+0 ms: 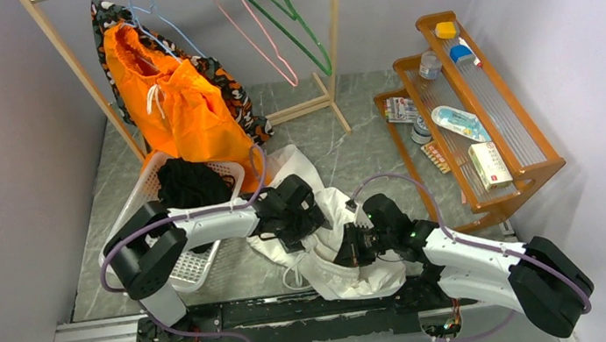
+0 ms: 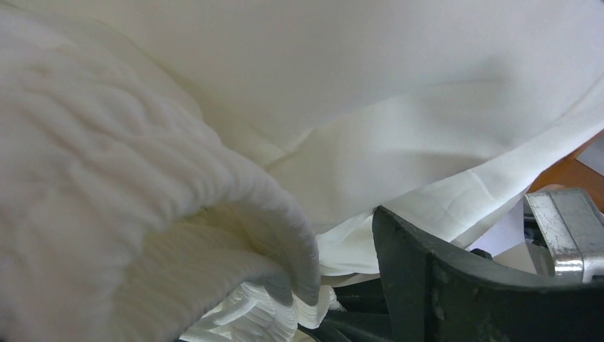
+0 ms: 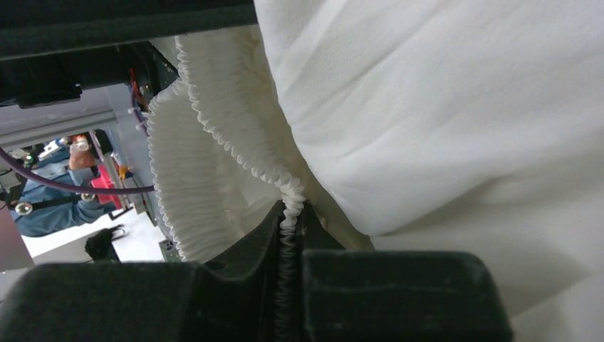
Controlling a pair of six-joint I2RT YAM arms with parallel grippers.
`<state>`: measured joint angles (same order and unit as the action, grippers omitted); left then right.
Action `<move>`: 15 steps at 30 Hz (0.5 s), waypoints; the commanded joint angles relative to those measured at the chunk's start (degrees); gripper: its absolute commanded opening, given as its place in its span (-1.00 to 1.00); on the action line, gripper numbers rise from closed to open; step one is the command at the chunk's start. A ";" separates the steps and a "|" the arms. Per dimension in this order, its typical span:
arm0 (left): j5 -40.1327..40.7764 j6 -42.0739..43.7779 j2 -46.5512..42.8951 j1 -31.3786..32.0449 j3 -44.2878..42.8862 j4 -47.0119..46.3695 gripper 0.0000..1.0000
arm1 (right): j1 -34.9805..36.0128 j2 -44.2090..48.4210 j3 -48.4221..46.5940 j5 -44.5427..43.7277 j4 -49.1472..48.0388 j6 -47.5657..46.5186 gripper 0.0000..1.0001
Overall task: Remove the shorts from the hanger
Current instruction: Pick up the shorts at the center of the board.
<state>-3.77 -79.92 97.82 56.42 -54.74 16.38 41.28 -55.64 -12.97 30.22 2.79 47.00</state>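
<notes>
At table [image 1: 359,150] front: right gripper [image 1: 352,247] pinches white garment [image 1: 336,280]; left gripper [image 1: 299,217] spread wide. Shorts [image 1: 185,107] hang untouched. Next move: let go, reach them.

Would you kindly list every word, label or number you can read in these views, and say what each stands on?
No text is legible.
Box on the wooden shelf: print too small to read.
Colourful packet on the lower tier: blurred.
Wrist views: only the white garment, no lettering.
</notes>
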 commanded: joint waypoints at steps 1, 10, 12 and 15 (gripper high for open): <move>1.69 0.05 -2.40 0.62 1.47 -4.20 0.80 | 0.34 0.38 0.62 -0.32 -0.16 -1.53 -0.95; 4.14 -2.46 -6.90 1.67 4.64 -10.40 0.80 | 0.39 1.17 1.10 -1.48 -0.11 -1.40 -0.95; 3.54 -0.88 -5.63 1.93 3.47 -11.59 0.81 | 0.38 1.25 1.26 -1.59 -0.12 -1.39 -0.95; 1.62 0.21 -2.07 2.11 0.99 -11.27 0.82 | 0.40 1.21 1.15 -1.74 0.38 -1.53 -0.95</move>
<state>-1.56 -80.97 92.51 57.89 -50.41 8.71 41.36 -55.07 -12.51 29.06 2.90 46.09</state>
